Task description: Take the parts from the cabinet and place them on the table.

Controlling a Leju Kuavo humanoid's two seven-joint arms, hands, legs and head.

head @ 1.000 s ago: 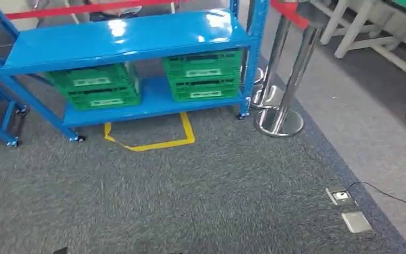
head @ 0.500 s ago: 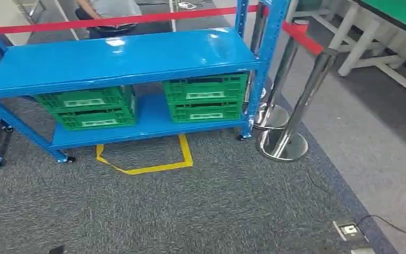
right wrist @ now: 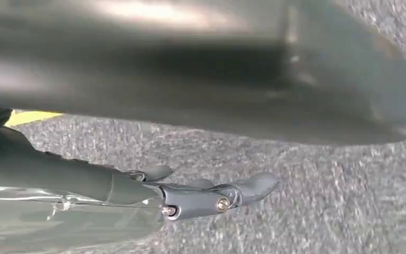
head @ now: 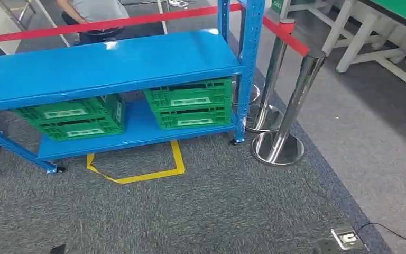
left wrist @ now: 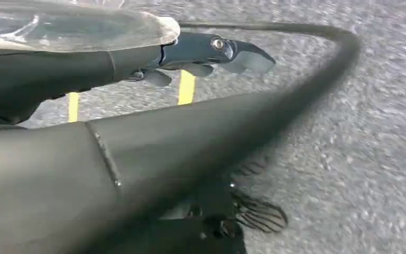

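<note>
On the lower shelf of the blue rack (head: 111, 63), two stacks of green crates (head: 190, 103) sit side by side; no parts can be made out in them. Left hand (left wrist: 211, 53) and right hand (right wrist: 211, 196) hang over the carpet (head: 217, 206), fingers extended and holding nothing. Hazard: the steel stanchion (head: 283, 137) stands just beside the rack's right post; a wide approach risks collision.

The left hand (left wrist: 211, 55) is built of dark blue-grey fingers (left wrist: 246, 57), smooth and rounded, with a silver screw (left wrist: 219, 43) set at one knuckle; a clear glossy cover (left wrist: 74, 26) is fitted behind it; the right hand (right wrist: 211, 196) is made alike, with a brass-toned screw (right wrist: 222, 203) and a glossy cover (right wrist: 58, 211).
</note>
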